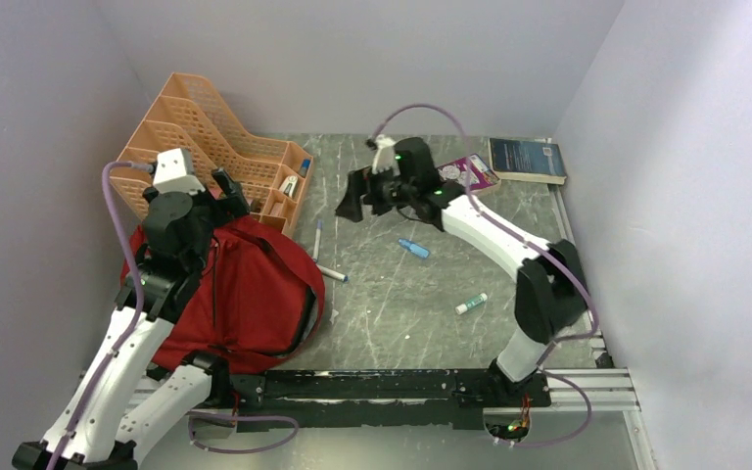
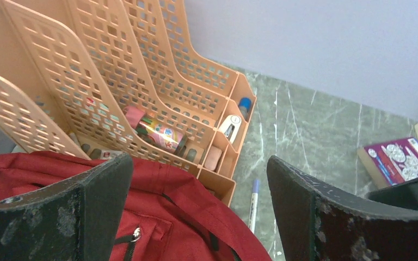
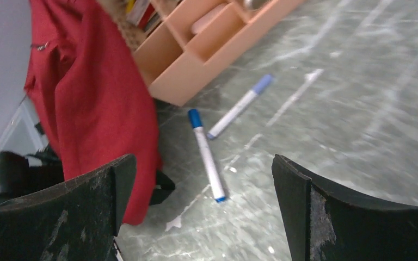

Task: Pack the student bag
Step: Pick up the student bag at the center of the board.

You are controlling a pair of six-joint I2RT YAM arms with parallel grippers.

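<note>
Red fabric student bag [image 1: 255,284], lower left, should sag, so pinch a seam; left end effector [image 1: 230,196] and right end effector [image 1: 362,196] gape empty.

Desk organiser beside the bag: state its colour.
Peach-orange organiser, clearest in the left wrist view.

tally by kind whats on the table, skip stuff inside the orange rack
white pens with blue caps: 2
purple book, dark blue book: 2
small blue object: 1
white tube with green cap: 1
dark-red fabric backpack: 1
orange plastic slotted rack: 1
total: 8
</note>
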